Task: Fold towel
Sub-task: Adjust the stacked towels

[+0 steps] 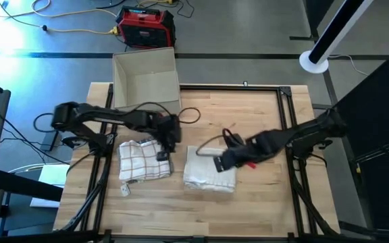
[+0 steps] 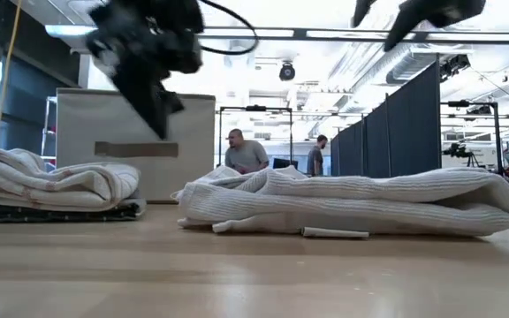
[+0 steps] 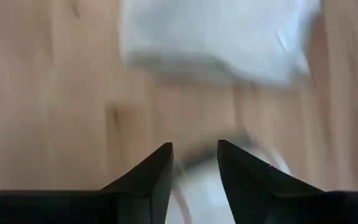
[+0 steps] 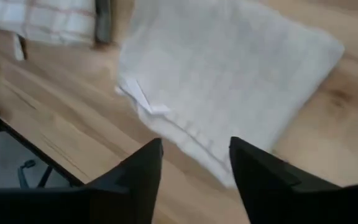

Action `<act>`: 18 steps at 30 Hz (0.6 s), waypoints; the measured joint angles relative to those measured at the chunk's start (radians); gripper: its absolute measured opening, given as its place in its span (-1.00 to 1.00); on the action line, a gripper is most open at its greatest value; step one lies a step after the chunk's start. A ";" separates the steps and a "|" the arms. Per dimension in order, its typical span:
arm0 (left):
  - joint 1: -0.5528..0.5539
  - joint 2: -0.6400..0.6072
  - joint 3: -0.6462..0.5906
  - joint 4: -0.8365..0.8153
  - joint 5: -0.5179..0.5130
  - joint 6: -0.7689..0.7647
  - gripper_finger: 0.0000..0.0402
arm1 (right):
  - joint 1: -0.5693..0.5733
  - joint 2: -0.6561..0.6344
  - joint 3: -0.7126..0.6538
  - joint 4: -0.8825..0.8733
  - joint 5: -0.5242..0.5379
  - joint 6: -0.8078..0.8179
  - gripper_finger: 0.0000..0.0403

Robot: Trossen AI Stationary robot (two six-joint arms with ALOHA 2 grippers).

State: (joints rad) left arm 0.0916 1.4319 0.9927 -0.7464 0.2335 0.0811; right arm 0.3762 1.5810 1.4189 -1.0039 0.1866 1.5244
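A white towel (image 1: pixel 208 172) lies folded in a thick rectangle on the table's middle; it also shows in the low view (image 2: pixel 352 201) and the right wrist view (image 4: pixel 229 74). A second, checked towel (image 1: pixel 142 160) lies folded to its left. My right gripper (image 4: pixel 194 155) hovers open above the white towel's far edge (image 1: pixel 223 160). My left gripper (image 3: pixel 194 163) hangs open in the air over the checked towel's far right corner (image 1: pixel 171 137). In the low view both grippers are well clear of the cloth.
An open beige box (image 1: pixel 146 77) stands at the table's far edge, left of centre. A black frame (image 1: pixel 286 101) runs along the far and right sides. Bare wood lies along the near edge (image 1: pixel 201 216). People stand in the room beyond (image 2: pixel 246 155).
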 joint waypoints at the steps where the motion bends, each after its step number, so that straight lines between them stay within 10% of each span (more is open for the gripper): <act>1: 0.000 -0.030 -0.005 -0.036 -0.004 -0.002 -0.46 | 0.015 0.001 -0.017 0.011 0.003 0.016 -0.19; 8: -0.003 -0.186 -0.088 -0.149 -0.057 -0.192 -0.78 | 0.029 0.009 -0.198 0.179 0.003 0.005 -0.93; 18: -0.159 -0.274 -0.309 -0.246 -0.360 -0.712 -0.99 | -0.039 0.009 -0.250 0.187 -0.032 -0.303 -0.92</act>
State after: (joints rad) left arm -0.0675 1.1581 0.6837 -0.9920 -0.1268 -0.6307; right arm 0.3370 1.5902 1.1690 -0.8172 0.1542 1.2210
